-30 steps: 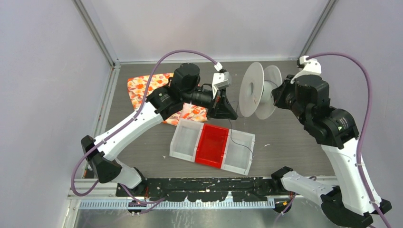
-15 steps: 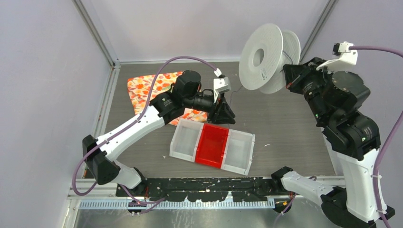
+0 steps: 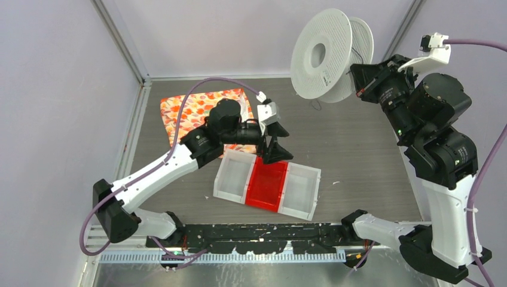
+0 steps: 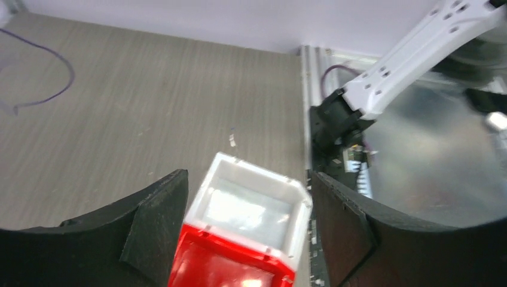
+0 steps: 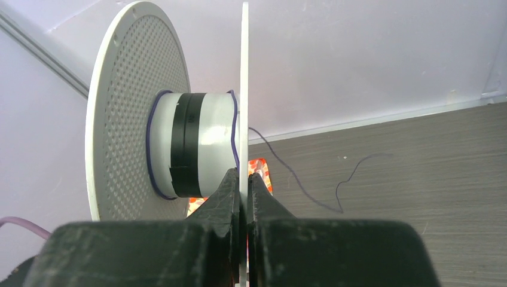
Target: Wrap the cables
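My right gripper (image 3: 360,81) is shut on the thin flange of a white spool (image 3: 320,54), which it holds up in the air at the back right. In the right wrist view the fingertips (image 5: 230,179) pinch that flange edge-on. The cable (image 5: 293,173), a hair-thin dark wire, is looped round the spool's hub (image 5: 203,143) and trails down to the table (image 3: 315,106), ending in a loose curl. My left gripper (image 3: 276,149) stands open and empty over the tray (image 3: 219,179). The left wrist view shows the wire's curl (image 4: 57,89) far off at the top left.
The tray has a red middle compartment and a white one on each side; its red middle lies under the left gripper (image 4: 248,185). An orange patterned cloth (image 3: 191,110) lies at the back left. A black rail (image 3: 263,233) runs along the near edge.
The left gripper has opened and let go of the wire over the tray. The right arm lifted the spool higher at the back right.
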